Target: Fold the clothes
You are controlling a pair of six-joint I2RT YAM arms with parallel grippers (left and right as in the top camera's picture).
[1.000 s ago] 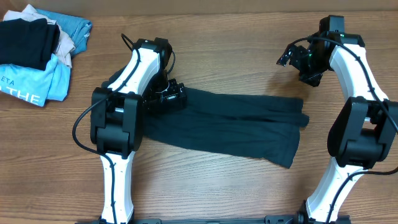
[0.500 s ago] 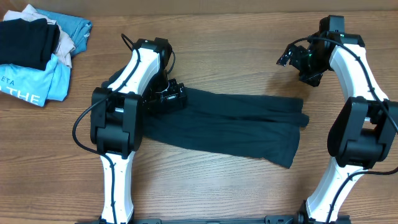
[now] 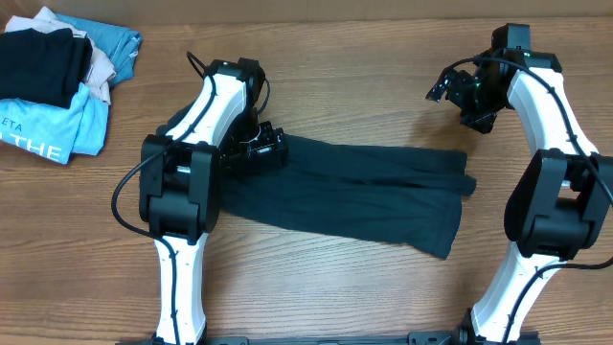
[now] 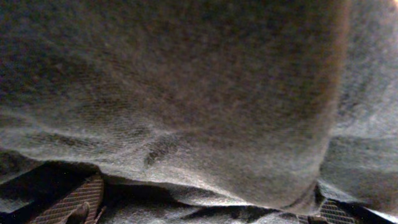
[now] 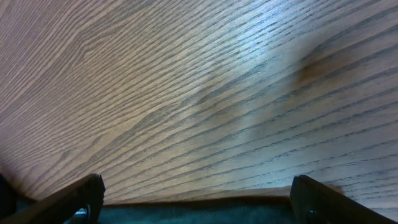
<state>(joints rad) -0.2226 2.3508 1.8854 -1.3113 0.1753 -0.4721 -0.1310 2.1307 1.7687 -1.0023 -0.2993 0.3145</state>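
Note:
The dark navy-teal garment lies flat and wrinkled across the middle of the wooden table, folded into a long band; no lettering shows. My left gripper is down on its left end. In the left wrist view the fabric fills the frame and bunches between the widely spread fingers, so the jaws are open around cloth. My right gripper hovers open and empty above bare table, beyond the garment's right end. In the right wrist view its fingers are apart, with a strip of the garment's edge at the bottom.
A pile of other clothes sits at the far left corner: a black folded garment, a light-blue shirt printed "THE", a blue piece and a beige one.

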